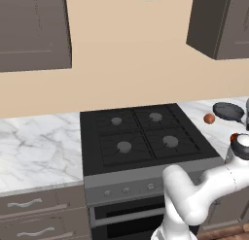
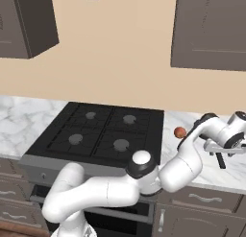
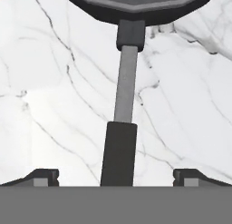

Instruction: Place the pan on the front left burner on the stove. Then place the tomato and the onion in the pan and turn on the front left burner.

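Hovering wide open over the marble surface (image 3: 54, 82), the end effector (image 3: 116, 177) holds nothing; its two tips straddle the pan (image 3: 136, 1) handle, which runs straight ahead between them, its long axis crossing the line between the tips, bowl at the far end. To the left sits the stove (image 1: 141, 132), front left burner (image 1: 124, 146) bare.

White marble counter (image 3: 54, 82) lies directly beneath the gripper and spreads out on every side of it. Dark wall cabinets (image 2: 211, 29) hang above it; drawers (image 1: 34, 214) sit far left, lower.
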Robot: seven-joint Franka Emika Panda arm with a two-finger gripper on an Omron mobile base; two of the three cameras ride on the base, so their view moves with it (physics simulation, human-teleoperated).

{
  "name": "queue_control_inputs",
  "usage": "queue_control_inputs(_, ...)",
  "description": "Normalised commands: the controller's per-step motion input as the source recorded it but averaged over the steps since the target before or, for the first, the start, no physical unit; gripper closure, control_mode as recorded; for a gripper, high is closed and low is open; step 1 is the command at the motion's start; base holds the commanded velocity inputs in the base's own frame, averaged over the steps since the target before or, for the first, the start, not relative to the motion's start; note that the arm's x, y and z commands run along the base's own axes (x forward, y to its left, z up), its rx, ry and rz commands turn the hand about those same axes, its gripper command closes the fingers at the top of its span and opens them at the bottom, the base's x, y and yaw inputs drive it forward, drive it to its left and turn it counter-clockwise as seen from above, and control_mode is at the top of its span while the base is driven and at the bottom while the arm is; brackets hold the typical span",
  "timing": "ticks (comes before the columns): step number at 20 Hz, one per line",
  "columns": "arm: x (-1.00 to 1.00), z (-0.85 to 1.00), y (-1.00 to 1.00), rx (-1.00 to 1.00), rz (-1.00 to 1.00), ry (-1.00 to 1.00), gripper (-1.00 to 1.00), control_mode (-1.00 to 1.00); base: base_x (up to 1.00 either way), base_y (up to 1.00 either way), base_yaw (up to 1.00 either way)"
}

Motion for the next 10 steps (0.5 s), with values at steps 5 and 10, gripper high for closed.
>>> queue_control_inputs(5,0.0,0.0,-0.22,0.0,0.07,0.0,-1.0,-1.0,0.0,0.0,0.0)
queue_control_inputs(10,0.0,0.0,-0.01,0.0,0.05,0.0,-1.0,-1.0,0.0,0.0,0.0)
